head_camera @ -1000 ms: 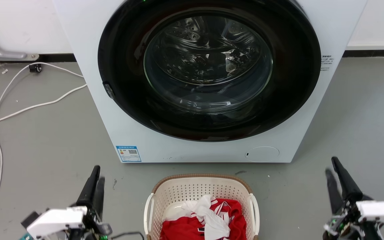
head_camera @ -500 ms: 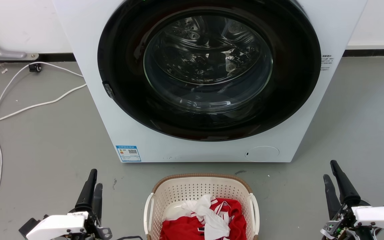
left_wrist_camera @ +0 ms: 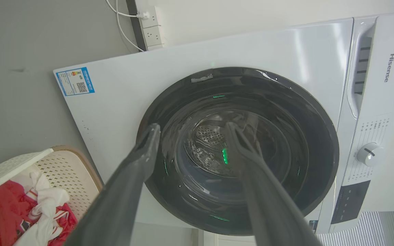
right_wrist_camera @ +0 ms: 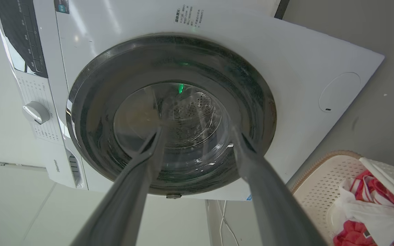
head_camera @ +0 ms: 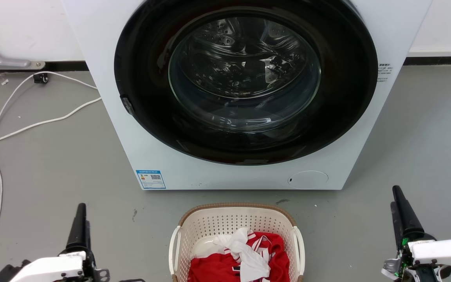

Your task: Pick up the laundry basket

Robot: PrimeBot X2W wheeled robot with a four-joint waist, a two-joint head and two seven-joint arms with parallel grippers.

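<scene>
The laundry basket (head_camera: 225,225) stands on the grey floor (head_camera: 53,164) just before the one washing machine (head_camera: 131,156), at the bottom middle of the head view, with red and white clothes (head_camera: 245,258) inside. It has two white side handles, one at the left (head_camera: 174,244) and one at the right (head_camera: 300,244). The left tool (head_camera: 80,213) and the right tool (head_camera: 397,199) hover at either side, well apart from it. Both are released, with fingers spread and nothing between them. I judge the approach is not finished. Each tool should come inward to its own handle and clench at equal height. Then both should lift evenly, so the basket does not tilt.
</scene>
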